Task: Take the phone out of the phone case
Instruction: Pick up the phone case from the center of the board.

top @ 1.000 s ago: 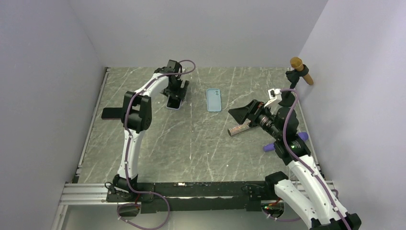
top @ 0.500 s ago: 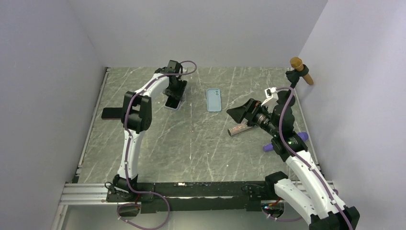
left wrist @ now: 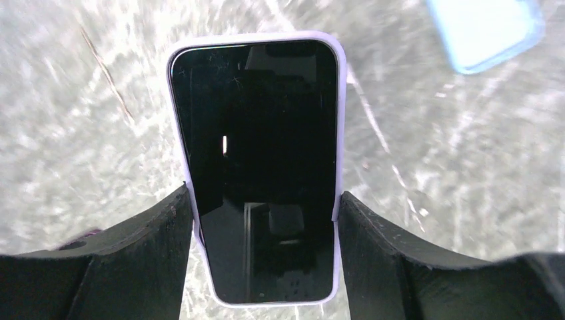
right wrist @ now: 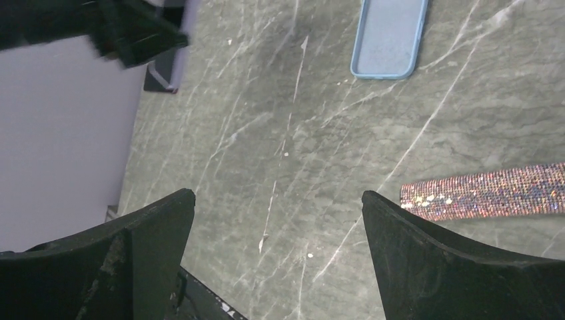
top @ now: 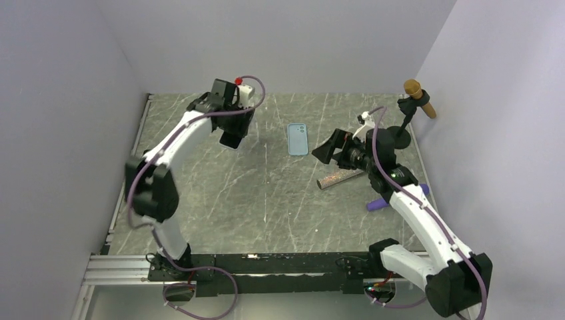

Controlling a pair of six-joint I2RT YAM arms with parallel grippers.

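Observation:
My left gripper [top: 232, 135] is shut on a black-screened phone in a pale lilac case [left wrist: 258, 160] and holds it above the table at the back left; the fingers [left wrist: 153, 240] press on the case's two long sides. The phone shows dark in the top view [top: 230, 140] and at the top left of the right wrist view [right wrist: 172, 63]. My right gripper [top: 328, 152] is open and empty, above the table right of centre, pointing left. An empty light blue phone case [top: 298, 139] lies flat at the back centre, also in the right wrist view [right wrist: 390, 37].
A glittery pink-brown bar [top: 340, 178] lies under my right arm, also in the right wrist view [right wrist: 486, 193]. A purple object [top: 375, 204] lies beside the right arm. A microphone on a stand [top: 418, 97] stands at the back right corner. Walls close in on three sides.
My left gripper has lifted the lilac-cased phone off the table and swung it slightly left and toward the front. My right gripper has moved down a little.

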